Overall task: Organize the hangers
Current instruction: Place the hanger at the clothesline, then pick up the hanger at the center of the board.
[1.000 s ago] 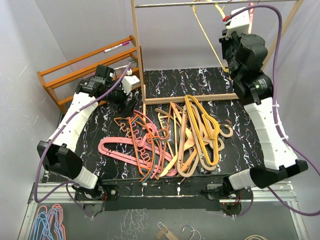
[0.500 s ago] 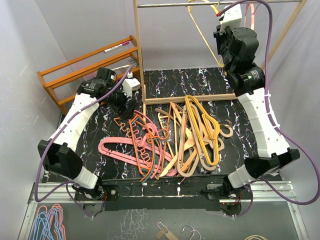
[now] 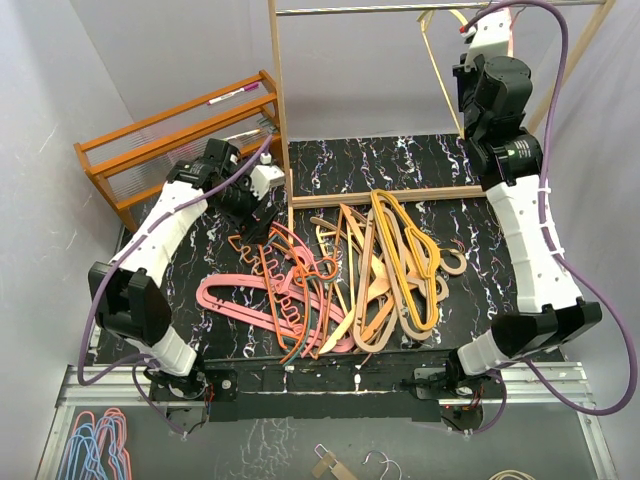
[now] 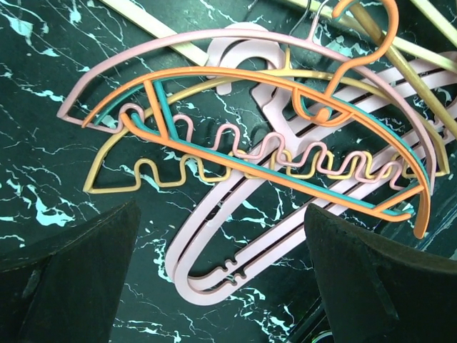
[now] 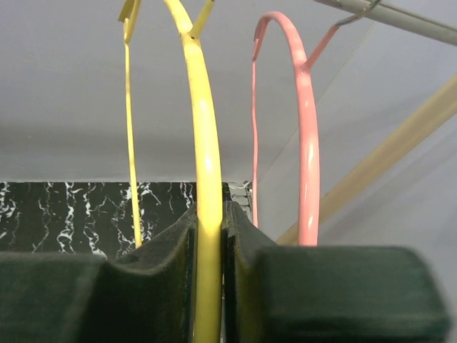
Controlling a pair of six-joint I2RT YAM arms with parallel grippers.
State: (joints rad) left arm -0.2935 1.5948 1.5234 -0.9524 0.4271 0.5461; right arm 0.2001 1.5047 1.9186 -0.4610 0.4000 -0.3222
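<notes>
The hangers (image 3: 350, 280) lie in a tangled heap on the dark marbled table (image 3: 400, 165), between the two arm bases and the foot of the pale wooden frame (image 3: 277, 100); pink and orange ones sit on the left of the heap, tan and yellow ones on the right.

The left gripper (image 3: 258, 218) hangs low over the heap's left edge, near the orange-brown shelf rack (image 3: 170, 130). In the left wrist view its fingers (image 4: 71, 279) stand wide apart with nothing between them. Below them an orange hanger (image 4: 235, 75), a teal hanger (image 4: 164, 107), a yellow wavy-barred hanger (image 4: 164, 175) and a thick pale pink hanger (image 4: 235, 243) overlap on the table.

The right gripper (image 3: 485, 40) is raised to the metal rail (image 3: 400, 8) at the top of the frame. Its fingers (image 5: 143, 279) are clamped on a thin yellow hanger (image 5: 203, 143), which runs straight up through the narrow slot between them; in the top view this hanger slants down and right from the rail. Just to its right in the right wrist view a pink hanger (image 5: 308, 143) hangs by its hook under the rail (image 5: 400, 21), apart from the fingers.
</notes>
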